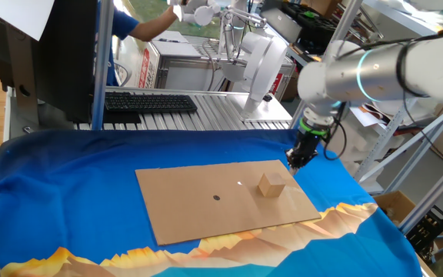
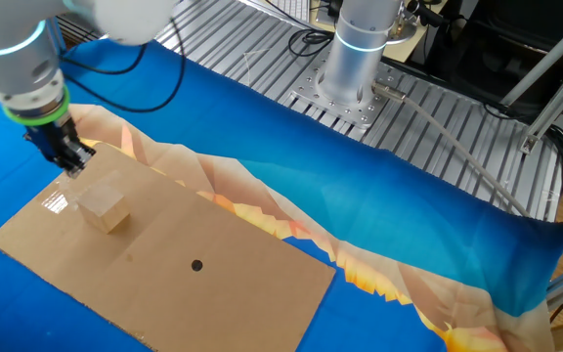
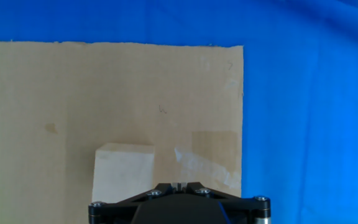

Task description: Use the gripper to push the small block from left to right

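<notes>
Item: small light tan wooden cube, the small block. We find it resting on the large flat brown cardboard sheet, toward the sheet's end nearest the arm, well apart from the small dark dot marked near the sheet's middle. The sheet lies on the blue cloth with an orange-yellow jagged print that covers the bench.

Item: small black narrow-fingered claw. We see it just beside the block, near the sheet's corner, and it holds nothing. In the hand view the fingers look drawn together, leaving at most a thin slit; we judge it closed.

Handling note: we judge the step in hand to be lining up behind the block before contact. To do it well, we would bring the closed tip low, centre it on the block's face, and push straight and slowly. An off-centre touch would likely spin the light block instead of sliding it. The sheet itself could also shift on the cloth.

Item: bulky white-grey robot arm, pose. It reaches in from the side, wrist bent down steeply. The green ring sits above the claw, which points nearly straight down at the sheet.
</notes>
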